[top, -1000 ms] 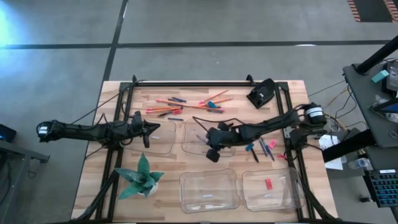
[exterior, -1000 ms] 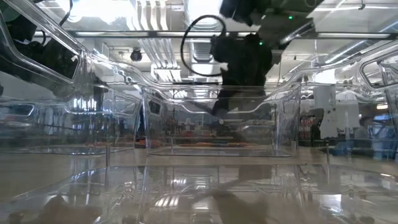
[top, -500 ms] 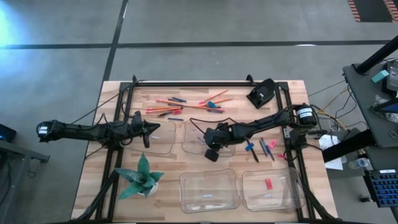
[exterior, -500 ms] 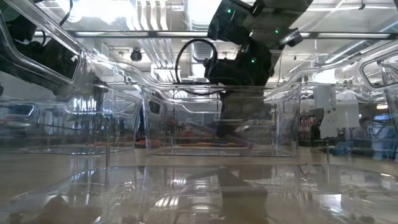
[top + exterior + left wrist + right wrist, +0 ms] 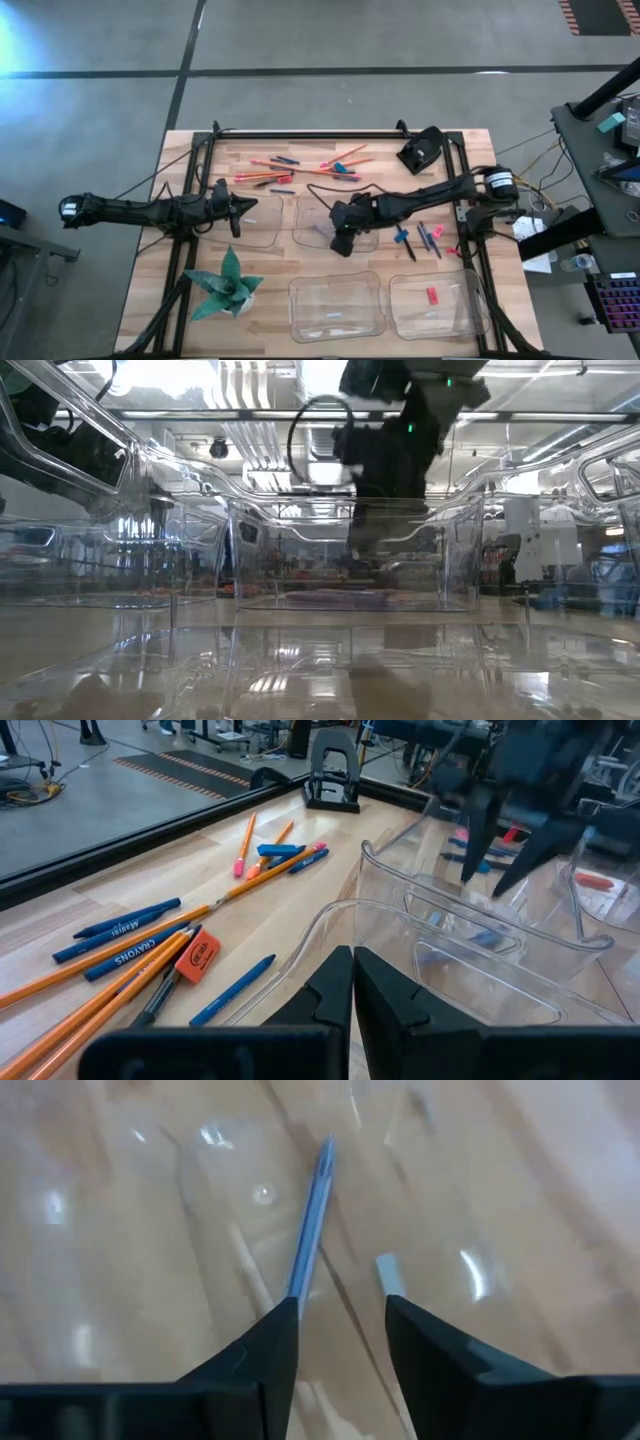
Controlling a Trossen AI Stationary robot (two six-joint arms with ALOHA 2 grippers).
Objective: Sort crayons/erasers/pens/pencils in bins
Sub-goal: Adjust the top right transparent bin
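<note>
The right gripper (image 5: pixel 340 1335) has its jaws parted and empty, hanging over the right bin (image 5: pixel 310 212) of the far row; just beyond its fingers (image 5: pixel 262 1348) a blue pen (image 5: pixel 311 1225) lies flat on the bin floor, long axis pointing straight away from the gripper, its near end just beside one fingertip; whether they touch I cannot tell. The left gripper (image 5: pixel 352 982) is clenched on nothing, at the rim of the far-left bin (image 5: pixel 262 222). Pencils (image 5: pixel 300 168) lie across the far table, mostly side to side, with a red eraser (image 5: pixel 197 954) among them; a pink eraser (image 5: pixel 432 295) sits in the near-right bin (image 5: pixel 470 310).
</note>
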